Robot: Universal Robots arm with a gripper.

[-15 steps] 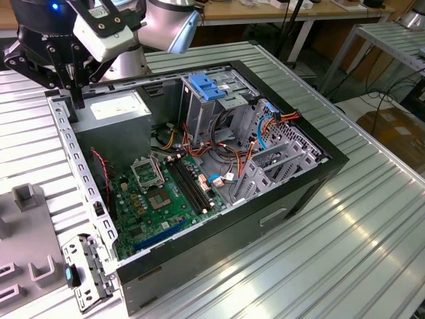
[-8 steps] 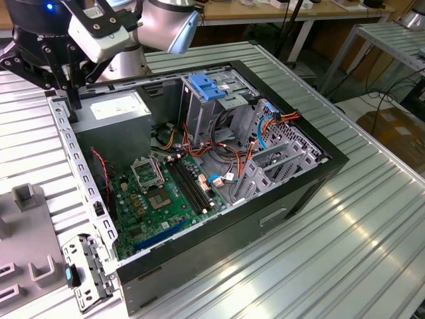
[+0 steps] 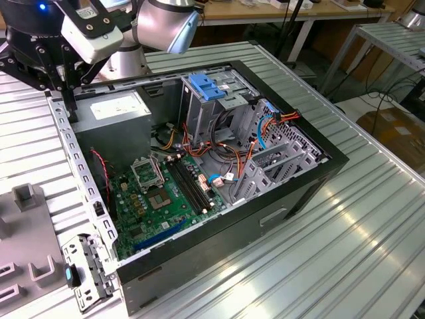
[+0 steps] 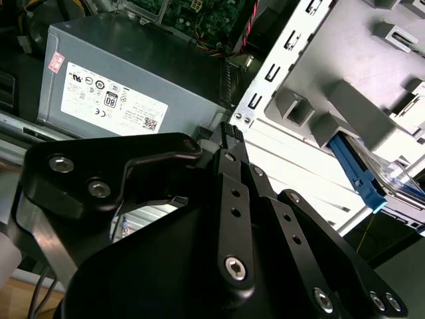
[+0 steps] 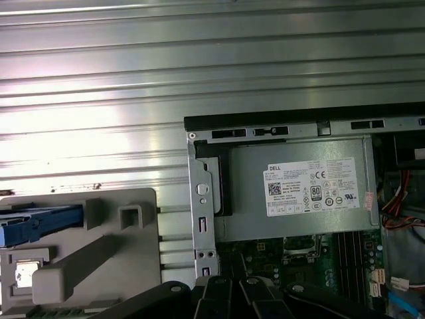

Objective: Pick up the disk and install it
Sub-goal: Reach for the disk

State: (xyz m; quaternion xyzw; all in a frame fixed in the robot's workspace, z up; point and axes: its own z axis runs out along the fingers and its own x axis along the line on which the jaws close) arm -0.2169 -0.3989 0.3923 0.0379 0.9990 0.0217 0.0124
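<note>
The arm (image 3: pixel 163 23) is seen at the exterior view's upper left, with its grey wrist joint (image 3: pixel 126 56) angled so that the black gripper (image 3: pixel 68 100) is pointed downward. In the second wrist view the linkages (image 4: pixel 232 199) converge on the fingertips (image 4: pixel 226 133), which appear pressed together with nothing between them.

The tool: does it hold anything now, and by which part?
Nothing, it seems: the disk lies in the grey holder, apart from the tool.
</note>
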